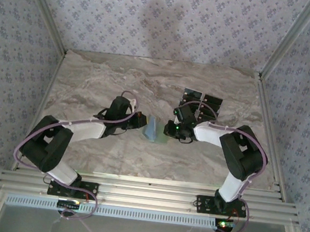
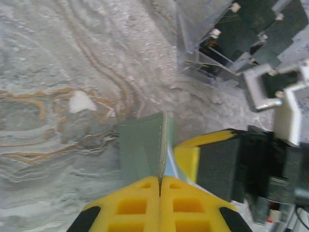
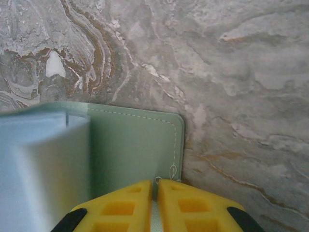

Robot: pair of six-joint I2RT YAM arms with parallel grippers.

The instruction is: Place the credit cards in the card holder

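The pale green card holder lies open at the table's middle, its left part lifted, between my two grippers. My left gripper is shut on one thin flap of the card holder, seen edge-on. My right gripper is shut on the stitched edge of another flap of the card holder, and a pale blue inner face shows to the left. The black credit cards stand in a clear rack behind the right gripper. They also show at the upper right of the left wrist view as credit cards.
The marble-patterned table is walled with patterned panels on three sides. The right arm lies just in front of the card rack. A metal rail runs along the near edge.
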